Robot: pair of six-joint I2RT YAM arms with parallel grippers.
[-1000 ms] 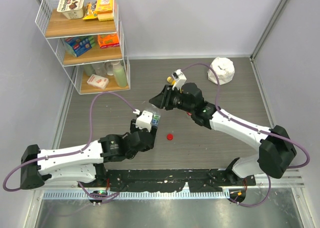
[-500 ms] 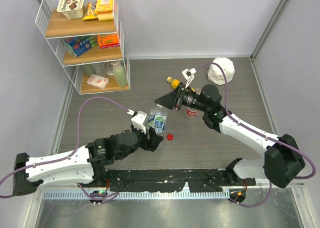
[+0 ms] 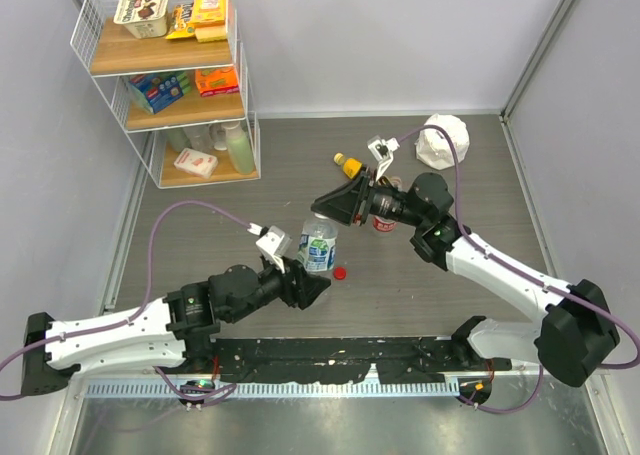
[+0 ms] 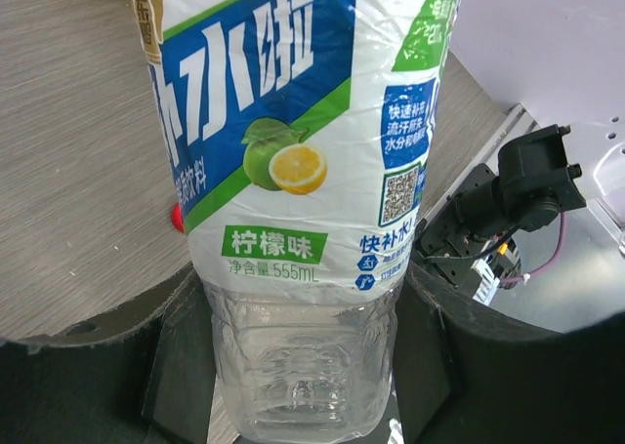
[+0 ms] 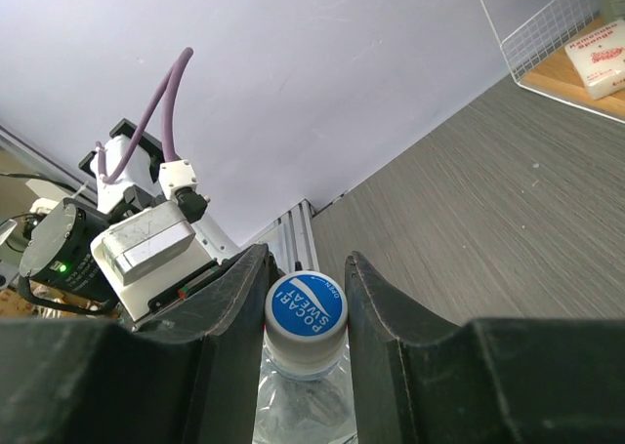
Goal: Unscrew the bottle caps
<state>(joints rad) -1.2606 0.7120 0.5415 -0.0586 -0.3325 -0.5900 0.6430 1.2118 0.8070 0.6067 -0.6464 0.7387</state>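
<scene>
White cap (image 5: 306, 310) (blue print on top) sits on the neck of the blue-and-white-label bottle (image 4: 293, 122), mid-table, a little left of centre. Right gripper (image 3: 320, 210) is pinched on this cap: in the right wrist view one finger presses each side of it. Left gripper (image 4: 305, 307) is clamped on the clear ribbed lower body, below the label, with fingers (image 4: 181, 351) hugging both flanks. The bottle is held roughly upright. Its base is clear of the table (image 3: 500, 195).

Arm poses:
- Left arm (image 3: 130, 325) lies low, stretched from its base at the near left corner toward the centre.
- Right arm (image 3: 500, 265) rises from the near right, elbow out, wrist turned left over the bottle top.

Counts — three bottles:
- the held one;
- a red-label bottle (image 3: 383, 223) standing just behind the right wrist, partly hidden by it;
- a yellow-orange bottle (image 3: 347, 161) farther back, too small to tell how its cap sits.

One red cap (image 3: 340, 272) lies loose on the table just right of the held bottle's base, also glimpsed past the label in the left wrist view.

Edges:
- A wire shelf (image 3: 118, 57) with three tiers of packets stands at the far left corner, well apart from the bottle.
- A crumpled white wad (image 3: 443, 140) sits near the far right wall.
- The red cap and red-label bottle are the nearest neighbours.
</scene>
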